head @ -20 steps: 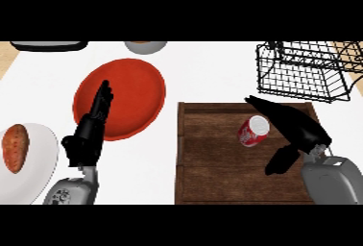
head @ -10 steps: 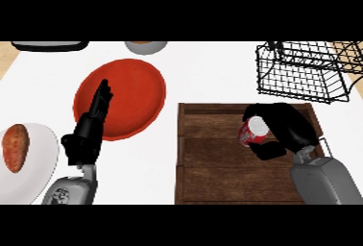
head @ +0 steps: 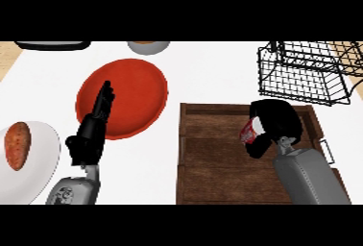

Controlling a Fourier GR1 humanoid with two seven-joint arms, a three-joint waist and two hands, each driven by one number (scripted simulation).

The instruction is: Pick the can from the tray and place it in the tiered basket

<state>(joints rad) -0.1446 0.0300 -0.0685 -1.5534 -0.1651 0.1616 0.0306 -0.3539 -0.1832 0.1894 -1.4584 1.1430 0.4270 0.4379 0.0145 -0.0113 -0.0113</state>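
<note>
Head view shows the right hand (head: 276, 120) curled around the can (head: 249, 131) on the tray (head: 212, 168), so it should lift straight up before going to the tiered basket (head: 305, 72) beyond the tray.

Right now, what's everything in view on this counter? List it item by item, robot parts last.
Can: one, red and white, over the tray, held in the right hand.
Tray: one, brown wood, lower right.
Tiered basket: one, black wire, upper right.
Red plate: one, centre left.
White plate: one, left edge, bearing an orange-brown food item.
Bowl: one, grey, top edge.
Dark object: one, top left, cut off.
Left hand: black, open, fingers reaching over the red plate.
Right hand: black, fingers curled round the can.
</note>
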